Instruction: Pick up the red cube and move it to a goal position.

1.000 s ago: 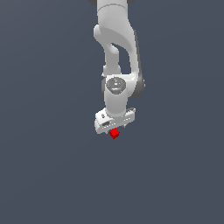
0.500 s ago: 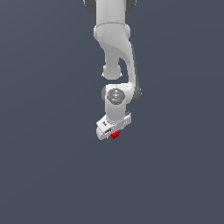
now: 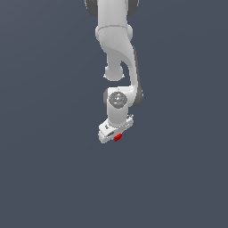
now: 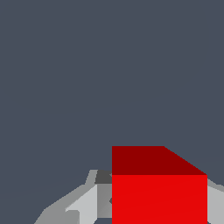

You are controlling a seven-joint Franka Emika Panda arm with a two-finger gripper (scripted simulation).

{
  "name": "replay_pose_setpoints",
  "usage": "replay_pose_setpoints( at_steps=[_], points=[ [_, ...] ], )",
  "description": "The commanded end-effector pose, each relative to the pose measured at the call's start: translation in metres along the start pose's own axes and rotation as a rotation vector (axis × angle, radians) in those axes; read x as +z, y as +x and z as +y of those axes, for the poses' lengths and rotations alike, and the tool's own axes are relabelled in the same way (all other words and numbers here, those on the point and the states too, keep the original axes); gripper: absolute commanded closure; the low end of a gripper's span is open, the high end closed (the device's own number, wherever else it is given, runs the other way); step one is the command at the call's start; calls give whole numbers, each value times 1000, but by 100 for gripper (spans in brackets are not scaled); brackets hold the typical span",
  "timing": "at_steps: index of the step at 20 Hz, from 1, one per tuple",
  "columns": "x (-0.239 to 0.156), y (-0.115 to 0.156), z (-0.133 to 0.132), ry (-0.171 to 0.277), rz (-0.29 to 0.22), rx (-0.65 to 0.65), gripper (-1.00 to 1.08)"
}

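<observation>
Pincer (image 3: 115,136) looks clamped on the red cube (image 3: 117,137) — cube sits between the fingers (image 4: 89,205), only a sliver showing under the white hand in the exterior view. To carry well: keep the squeeze steady, move smoothly, no wrist jerks — goal marker not visible, plain grey worktop (image 3: 178,178) around.

The desk (image 3: 49,169) is one flat, unmarked slate-grey surface that fills the exterior view from edge to edge, with no rim or corner showing. The wrist view shows the same plain grey (image 4: 87,78). Whether the red cube (image 3: 117,137) touches it cannot be told.
</observation>
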State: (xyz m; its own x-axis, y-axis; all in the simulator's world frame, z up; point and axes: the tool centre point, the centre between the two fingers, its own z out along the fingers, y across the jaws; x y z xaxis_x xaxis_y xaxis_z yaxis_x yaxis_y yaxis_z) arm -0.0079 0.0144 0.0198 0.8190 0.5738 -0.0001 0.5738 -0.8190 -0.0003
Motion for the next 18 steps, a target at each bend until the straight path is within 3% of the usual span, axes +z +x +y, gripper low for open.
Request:
replay_pose_setpoints(
  at_steps=[1, 12, 18],
  points=[
    [0, 0, 0, 0, 0, 0, 108],
    [-3, -1, 2, 0, 0, 0, 108],
    [-26, -10, 18, 0, 0, 0, 108]
  ],
)
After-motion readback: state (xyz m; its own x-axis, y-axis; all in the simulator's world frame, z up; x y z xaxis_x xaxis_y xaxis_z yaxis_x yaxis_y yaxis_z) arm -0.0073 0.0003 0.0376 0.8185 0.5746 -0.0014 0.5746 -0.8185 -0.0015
